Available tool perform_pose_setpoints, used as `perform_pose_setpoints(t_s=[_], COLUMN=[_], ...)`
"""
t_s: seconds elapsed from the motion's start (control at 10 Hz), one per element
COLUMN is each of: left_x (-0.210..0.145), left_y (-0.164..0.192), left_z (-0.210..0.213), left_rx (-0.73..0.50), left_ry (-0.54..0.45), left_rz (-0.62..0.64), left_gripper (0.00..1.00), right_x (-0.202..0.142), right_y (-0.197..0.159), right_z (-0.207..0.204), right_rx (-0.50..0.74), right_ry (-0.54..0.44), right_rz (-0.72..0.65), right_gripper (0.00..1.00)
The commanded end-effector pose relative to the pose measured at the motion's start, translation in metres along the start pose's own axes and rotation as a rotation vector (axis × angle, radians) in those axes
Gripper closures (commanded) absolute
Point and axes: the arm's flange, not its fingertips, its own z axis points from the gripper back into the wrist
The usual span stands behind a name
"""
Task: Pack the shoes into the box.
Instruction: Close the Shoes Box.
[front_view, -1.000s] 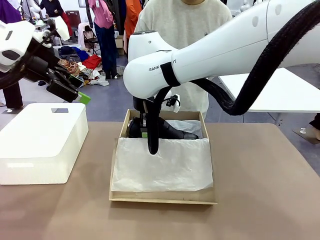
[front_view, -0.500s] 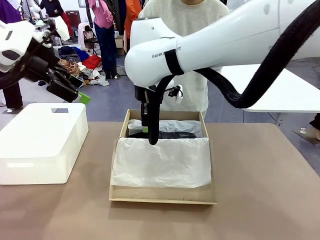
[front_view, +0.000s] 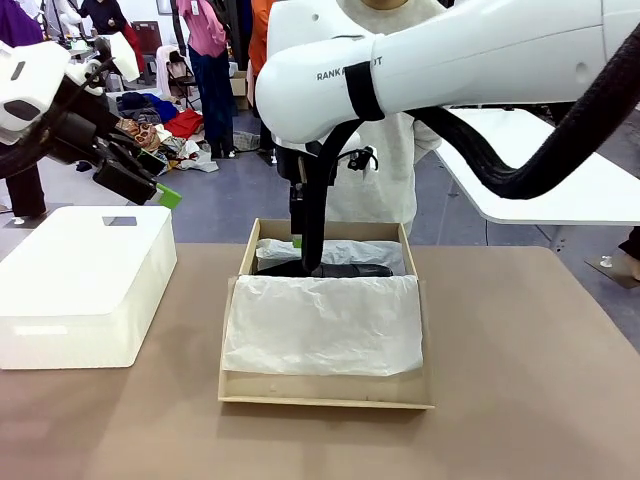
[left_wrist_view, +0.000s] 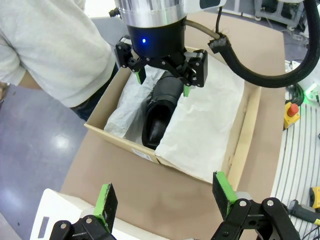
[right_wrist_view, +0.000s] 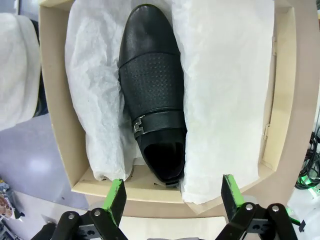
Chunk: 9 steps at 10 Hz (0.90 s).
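One shoe (right_wrist_view: 152, 100) lies in the box (right_wrist_view: 52, 100) along its far wall, toe rightward, right gripper (right_wrist_view: 173, 192) spread above.

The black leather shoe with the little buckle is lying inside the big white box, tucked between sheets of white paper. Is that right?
Not quite. The black leather shoe lies inside the tan-brown cardboard box, not the big white box, which stands apart beside it. The right wrist view shows it, tucked between sheets of white paper.
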Motion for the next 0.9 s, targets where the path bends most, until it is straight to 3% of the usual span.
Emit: perform_pose_setpoints(t_s=[0.0,0.1,0.4,0.5,0.8], left_x=[0.0,0.0,0.0,0.0,0.0], left_y=[0.0,0.0,0.0,0.0,0.0], left_z=[0.001,0.001,0.001,0.001,0.001], left_rx=[-0.009,-0.009,-0.009,-0.009,-0.009], left_ry=[-0.007,-0.007,-0.007,-0.007,-0.007], left_rz=[-0.001,-0.001,-0.001,-0.001,-0.001], left_gripper=[0.0,0.0,0.0,0.0,0.0], right_x=[0.016,0.0,0.001,0.015,0.072], right_y=[-0.008,0.0,0.0,-0.004,-0.014], right_z=[0.005,0.0,0.003,0.011,0.032], right_rx=[0.004,0.0,0.004,0.023,0.073], right_ry=[0.021,0.0,0.001,0.006,-0.071], right_rz=[0.019,0.0,-0.001,0.064,0.466], right_gripper=[0.0,0.0,0.0,0.0,0.0])
